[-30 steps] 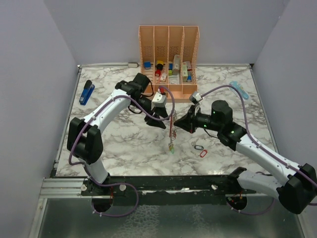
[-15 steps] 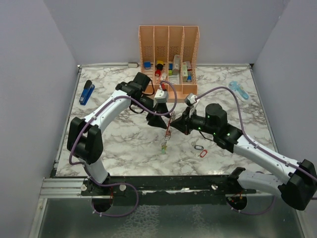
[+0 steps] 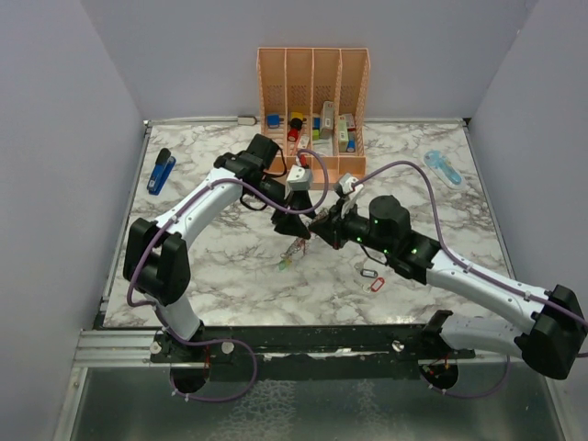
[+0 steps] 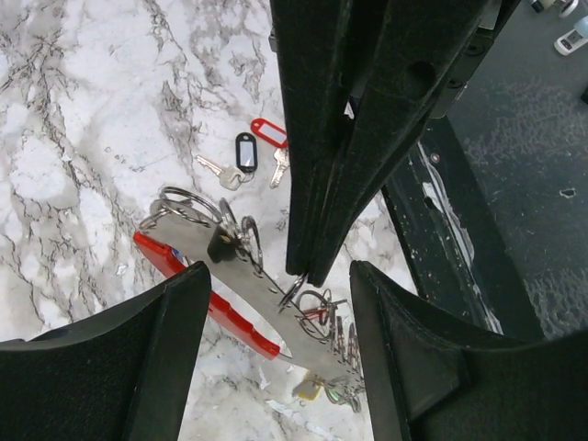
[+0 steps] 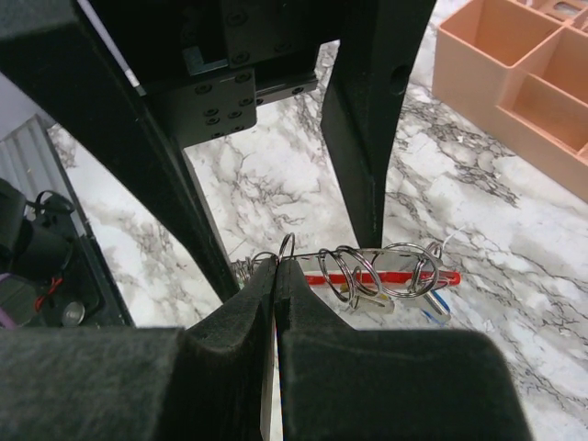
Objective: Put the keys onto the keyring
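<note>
The keyring (image 4: pixel 197 276), a red clip with a grey metal side, hangs tilted above the marble table. My right gripper (image 5: pixel 276 266) is shut on a wire ring of its grey strip, and its dark fingers (image 4: pixel 340 184) come down from above in the left wrist view. Several wire rings (image 5: pixel 367 271) with keys are threaded on the strip; a yellow tag (image 4: pixel 308 390) dangles at its lower end. My left gripper (image 4: pixel 280 276) is open, one finger on each side of the keyring, not touching it. In the top view the keyring (image 3: pixel 296 246) sits between both grippers. Loose keys with black (image 4: pixel 245 152) and red (image 4: pixel 269 131) tags lie on the table.
A peach divided organiser (image 3: pixel 312 110) with small items stands at the back. A blue stapler (image 3: pixel 161 171) lies at the left, a light blue object (image 3: pixel 443 168) at the right. The tagged loose keys (image 3: pixel 372 278) lie near my right forearm. A black rail (image 3: pixel 312 338) borders the near edge.
My right gripper has carried the keyring left, in between the left fingers; the keyring swung from hanging straight down to a slant. The left jaws have spread wider.
</note>
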### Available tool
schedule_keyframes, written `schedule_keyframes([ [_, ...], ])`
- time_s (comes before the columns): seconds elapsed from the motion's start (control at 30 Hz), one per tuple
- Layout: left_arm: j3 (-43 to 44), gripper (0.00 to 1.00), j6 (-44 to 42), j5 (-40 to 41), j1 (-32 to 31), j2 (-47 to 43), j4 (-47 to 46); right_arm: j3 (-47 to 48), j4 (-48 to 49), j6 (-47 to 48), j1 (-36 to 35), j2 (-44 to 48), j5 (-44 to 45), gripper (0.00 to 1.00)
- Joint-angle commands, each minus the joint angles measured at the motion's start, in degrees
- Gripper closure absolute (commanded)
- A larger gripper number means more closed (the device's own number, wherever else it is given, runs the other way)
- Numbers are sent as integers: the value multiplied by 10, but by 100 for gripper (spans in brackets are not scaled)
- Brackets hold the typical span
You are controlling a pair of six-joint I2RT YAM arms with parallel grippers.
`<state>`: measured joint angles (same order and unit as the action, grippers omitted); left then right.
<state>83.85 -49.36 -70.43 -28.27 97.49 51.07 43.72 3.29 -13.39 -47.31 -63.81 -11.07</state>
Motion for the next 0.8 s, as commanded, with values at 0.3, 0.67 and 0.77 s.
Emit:
schedule_keyframes([
  [0.3,-17,39,-4,-19,-8,-16,0,4,78,-26,-15,14,62,99],
  [0.67,-15,53,2,-17,-8,-16,-8,-12,86,-38,-22,28,64,99],
  [0.77,-17,55,1,-17,-8,-15,-7,-21,85,-39,-22,38,69,99],
])
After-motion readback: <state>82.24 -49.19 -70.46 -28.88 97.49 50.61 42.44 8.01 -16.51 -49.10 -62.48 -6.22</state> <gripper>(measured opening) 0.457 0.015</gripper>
